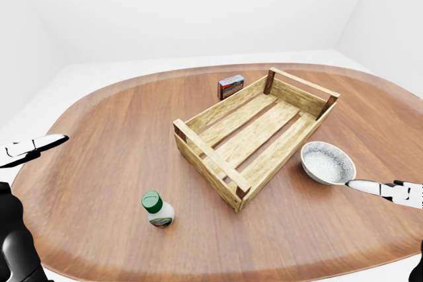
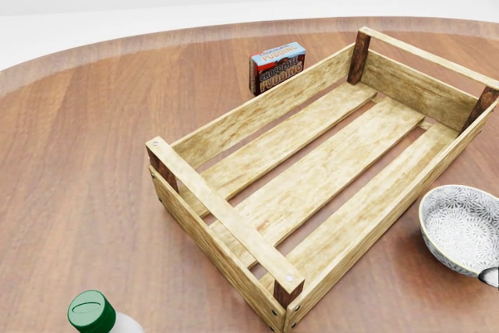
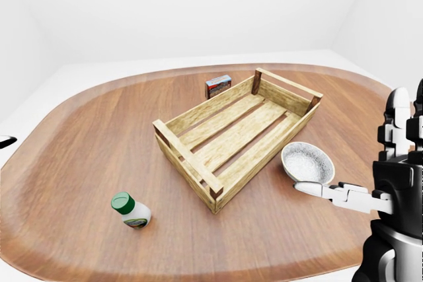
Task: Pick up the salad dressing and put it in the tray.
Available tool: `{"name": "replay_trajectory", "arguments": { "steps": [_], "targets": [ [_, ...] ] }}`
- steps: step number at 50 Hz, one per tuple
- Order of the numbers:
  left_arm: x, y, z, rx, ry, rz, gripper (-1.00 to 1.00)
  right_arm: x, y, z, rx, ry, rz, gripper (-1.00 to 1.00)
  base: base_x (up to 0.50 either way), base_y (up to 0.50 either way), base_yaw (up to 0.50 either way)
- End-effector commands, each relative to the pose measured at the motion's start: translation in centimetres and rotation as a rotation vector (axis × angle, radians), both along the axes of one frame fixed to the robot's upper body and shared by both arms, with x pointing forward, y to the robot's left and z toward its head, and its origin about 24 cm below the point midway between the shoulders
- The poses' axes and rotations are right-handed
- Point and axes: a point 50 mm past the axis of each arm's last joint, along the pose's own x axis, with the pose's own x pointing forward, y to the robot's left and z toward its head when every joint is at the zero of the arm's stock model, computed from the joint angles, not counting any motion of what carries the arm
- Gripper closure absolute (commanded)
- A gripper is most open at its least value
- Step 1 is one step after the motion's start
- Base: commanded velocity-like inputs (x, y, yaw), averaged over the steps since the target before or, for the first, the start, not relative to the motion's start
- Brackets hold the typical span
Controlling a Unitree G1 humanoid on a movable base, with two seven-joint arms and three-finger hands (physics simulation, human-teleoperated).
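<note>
Right-eye view: right hand point(image 3: 344, 195) with fingers point(image 3: 316, 189) stretched open, holding nothing, just beside the bowl point(image 3: 307, 162). Left hand point(image 1: 30, 148) likewise spread and empty at the table point(image 1: 99, 163) edge. Salad dressing point(image 1: 157, 209) upright, apart from the tray point(image 1: 254, 133); pudding box point(image 2: 277, 66) beyond.

My head view looks steeply down and sits close in, so the wooden tray point(image 2: 312, 169) fills most of it and the salad dressing point(image 2: 95, 313) is cut off at the bottom edge. My two eye views stand farther off and take in the whole oval counter point(image 1: 99, 137) and the white walls behind. Both share the tray, the bowl point(image 3: 307, 162) and the pudding box point(image 1: 230, 86); the right-eye view sets everything slightly further left.
</note>
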Motion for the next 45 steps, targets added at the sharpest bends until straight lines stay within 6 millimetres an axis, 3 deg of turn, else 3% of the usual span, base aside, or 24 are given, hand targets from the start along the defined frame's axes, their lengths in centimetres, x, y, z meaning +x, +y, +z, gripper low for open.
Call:
{"name": "replay_trajectory", "arguments": {
  "steps": [1, 20, 24, 27, 30, 35, 45],
  "targets": [
    [0.1, 0.1, -0.2, -0.002, 0.010, 0.001, -1.00, 0.1, 0.0, -0.3, 0.008, 0.016, -0.003, -1.00, 0.50, -0.05, 0.00],
    [-0.1, 0.0, -0.1, 0.000, 0.005, 0.002, -1.00, 0.5, -1.2, -1.9, 0.087, 0.063, -0.059, -1.00, 0.50, -0.05, 0.00],
    [0.0, 0.0, -0.2, -0.001, 0.007, 0.001, -1.00, 0.5, -1.5, -2.3, 0.101, 0.080, -0.071, -1.00, 0.00, 0.00, 0.00],
    [0.0, 0.0, -0.2, 0.000, 0.010, 0.000, -1.00, 1.4, -0.9, -2.7, -0.038, 0.180, -0.153, -1.00, 0.02, 0.17, 0.00],
    [-0.1, 0.0, 0.0, 0.002, 0.000, 0.002, -1.00, 1.0, -0.9, -2.0, 0.042, 0.094, -0.102, -1.00, 0.10, 0.42, 0.00],
    [0.0, 0.0, -0.1, -0.001, 0.006, 0.003, -1.00, 0.8, -1.5, -2.6, 0.071, 0.115, -0.111, -1.00, 0.02, 0.05, 0.00],
    [0.0, 0.0, -0.1, 0.000, 0.005, 0.000, -1.00, 0.7, -0.4, -1.2, 0.024, 0.057, -0.089, -1.00, 0.00, 0.00, 0.00]
  ]
}}
